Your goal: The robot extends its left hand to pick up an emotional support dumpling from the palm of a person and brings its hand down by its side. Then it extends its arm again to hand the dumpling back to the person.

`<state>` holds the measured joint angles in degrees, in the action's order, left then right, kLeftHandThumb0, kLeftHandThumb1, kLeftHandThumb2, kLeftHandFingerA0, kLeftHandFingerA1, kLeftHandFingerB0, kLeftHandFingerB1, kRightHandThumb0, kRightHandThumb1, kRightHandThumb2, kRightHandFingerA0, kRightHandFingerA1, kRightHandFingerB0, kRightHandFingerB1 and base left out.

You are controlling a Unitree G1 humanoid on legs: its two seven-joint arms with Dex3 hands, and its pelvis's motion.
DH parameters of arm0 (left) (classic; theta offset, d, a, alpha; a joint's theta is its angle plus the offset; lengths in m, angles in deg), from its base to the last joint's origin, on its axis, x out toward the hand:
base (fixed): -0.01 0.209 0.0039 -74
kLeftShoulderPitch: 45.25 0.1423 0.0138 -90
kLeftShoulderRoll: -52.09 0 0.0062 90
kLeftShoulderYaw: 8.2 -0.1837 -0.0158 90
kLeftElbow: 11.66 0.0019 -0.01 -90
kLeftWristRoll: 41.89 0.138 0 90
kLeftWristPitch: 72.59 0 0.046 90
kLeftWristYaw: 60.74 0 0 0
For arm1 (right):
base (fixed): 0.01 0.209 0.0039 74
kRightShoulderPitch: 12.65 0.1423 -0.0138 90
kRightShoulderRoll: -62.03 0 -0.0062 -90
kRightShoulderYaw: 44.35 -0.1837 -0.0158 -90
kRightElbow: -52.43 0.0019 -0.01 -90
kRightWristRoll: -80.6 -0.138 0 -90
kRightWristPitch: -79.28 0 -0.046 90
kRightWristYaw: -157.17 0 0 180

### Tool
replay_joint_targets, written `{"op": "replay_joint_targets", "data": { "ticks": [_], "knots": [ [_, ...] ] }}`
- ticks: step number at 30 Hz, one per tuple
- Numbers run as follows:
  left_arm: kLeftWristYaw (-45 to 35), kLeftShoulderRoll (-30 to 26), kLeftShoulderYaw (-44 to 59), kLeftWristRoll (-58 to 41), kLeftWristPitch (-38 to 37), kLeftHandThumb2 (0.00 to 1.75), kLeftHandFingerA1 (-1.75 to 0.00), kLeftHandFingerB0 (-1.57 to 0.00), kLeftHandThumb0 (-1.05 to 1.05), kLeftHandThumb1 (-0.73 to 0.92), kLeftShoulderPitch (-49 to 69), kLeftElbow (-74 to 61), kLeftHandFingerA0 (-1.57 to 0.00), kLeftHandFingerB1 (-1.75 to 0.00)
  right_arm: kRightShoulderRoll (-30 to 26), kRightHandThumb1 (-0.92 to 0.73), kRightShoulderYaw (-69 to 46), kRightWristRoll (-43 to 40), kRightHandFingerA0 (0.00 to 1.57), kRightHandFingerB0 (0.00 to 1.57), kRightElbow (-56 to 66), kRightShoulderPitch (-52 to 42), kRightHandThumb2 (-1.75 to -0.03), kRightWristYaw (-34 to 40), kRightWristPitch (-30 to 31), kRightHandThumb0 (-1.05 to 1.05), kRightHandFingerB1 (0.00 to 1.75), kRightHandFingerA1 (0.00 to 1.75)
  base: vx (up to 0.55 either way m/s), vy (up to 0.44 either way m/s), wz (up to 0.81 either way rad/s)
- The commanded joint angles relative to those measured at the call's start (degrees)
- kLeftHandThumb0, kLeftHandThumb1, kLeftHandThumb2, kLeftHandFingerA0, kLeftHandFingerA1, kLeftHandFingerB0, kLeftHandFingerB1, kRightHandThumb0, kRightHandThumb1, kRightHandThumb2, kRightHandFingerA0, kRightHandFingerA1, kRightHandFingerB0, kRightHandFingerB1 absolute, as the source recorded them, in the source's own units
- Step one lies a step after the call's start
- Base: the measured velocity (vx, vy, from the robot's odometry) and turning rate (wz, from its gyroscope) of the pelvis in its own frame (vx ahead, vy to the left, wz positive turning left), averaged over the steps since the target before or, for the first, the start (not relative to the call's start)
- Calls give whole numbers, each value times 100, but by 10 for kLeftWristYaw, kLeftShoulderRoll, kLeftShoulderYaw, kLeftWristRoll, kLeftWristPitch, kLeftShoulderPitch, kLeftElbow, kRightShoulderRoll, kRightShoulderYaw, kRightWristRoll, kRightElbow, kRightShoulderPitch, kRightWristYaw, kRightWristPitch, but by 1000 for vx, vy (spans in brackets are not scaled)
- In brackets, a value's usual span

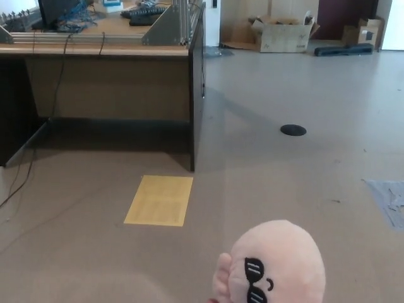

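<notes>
Pink dumpling (278,262) sits low in the frame on a person's fingertips (221,278), offered up for pickup. Neither robot hand shows; finger state unknowable.

We saw that the dumpling (278,262) was soft pink plush with a matt, faintly fuzzy skin and black sunglasses stitched or printed on it. The floor (303,170) looked like smooth, dull beige vinyl. The sheet (159,200) lying on it seemed matt yellow paper. The desk (107,82) had wood-look panels with a flat finish, and the frame (170,22) on top was bare grey metal. The box (284,35) was plain brown cardboard.
</notes>
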<state>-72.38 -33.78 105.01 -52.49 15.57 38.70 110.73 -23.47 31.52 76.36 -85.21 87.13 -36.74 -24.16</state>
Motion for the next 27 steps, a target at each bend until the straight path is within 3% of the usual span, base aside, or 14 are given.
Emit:
{"op": "replay_joint_targets", "data": {
  "ticks": [1,5,6,10,11,15,19,20,21,25,26,27],
  "knots": [
    [-27,-6,20,-50,11,56,-45,-38,-13,57,2,-2,-53,-35,-10,-56,-16,-34,79,37,-19,-1,-57,-40,-59,-49,32,46,0,0,0],
    [-29,-6,20,-53,11,56,-45,-38,-13,57,4,-3,-53,-35,-10,-56,-17,-35,79,37,-26,0,-57,-43,-66,-49,32,46,0,0,0],
    [-72,-32,35,-99,30,55,-42,-32,-24,49,-25,-52,-41,-32,-9,-56,-18,-37,77,36,-26,1,-57,-45,-65,-49,32,46,0,0,0],
    [-104,-62,40,-131,68,60,-42,-30,-31,48,-49,-116,-33,-34,-9,-55,-19,-40,77,36,-25,6,-57,-46,-60,-49,32,46,0,0,0],
    [-140,-108,27,-131,66,86,-50,-7,-23,30,-86,-164,-9,-48,-9,-56,-19,-39,79,36,-27,10,-57,-44,-59,-48,32,46,0,0,0],
    [-220,-226,-14,-123,70,84,-49,-7,-26,27,-182,-276,-8,-49,-6,-56,-20,-42,78,36,-30,15,-57,-41,-56,-47,32,46,8,1,2],
    [-221,-238,-20,-128,77,84,-49,-7,-26,27,-185,-284,-8,-49,-6,-56,-21,-43,78,36,-30,16,-57,-41,-56,-47,32,46,0,0,0],
    [-281,-296,-82,-135,129,54,-33,-19,-52,45,-291,-341,-19,-29,-5,-57,-22,-44,80,37,-37,16,-57,-43,-62,-46,32,46,0,0,0],
    [-306,-317,-114,-129,147,82,-49,-6,-28,21,-338,-360,-6,-48,-4,-56,-23,-45,80,37,-37,15,-57,-44,-62,-46,32,46,14,-11,8],
    [-333,-333,-178,-119,182,81,-50,-7,-28,18,-426,-388,-8,-49,-4,-56,-22,-45,80,36,-35,15,-57,-46,-58,-47,32,46,0,0,0],
    [-338,-331,-195,-120,197,53,-33,-20,-51,42,-453,-393,-22,-29,-4,-57,-21,-43,79,36,-36,15,-57,-45,-58,-47,32,46,0,0,0],
    [-346,-327,-222,-120,220,53,-32,-18,-50,42,-498,-399,-19,-29,-4,-57,-20,-42,79,36,-38,16,-57,-44,-62,-47,32,46,0,0,0]
  ]
}}
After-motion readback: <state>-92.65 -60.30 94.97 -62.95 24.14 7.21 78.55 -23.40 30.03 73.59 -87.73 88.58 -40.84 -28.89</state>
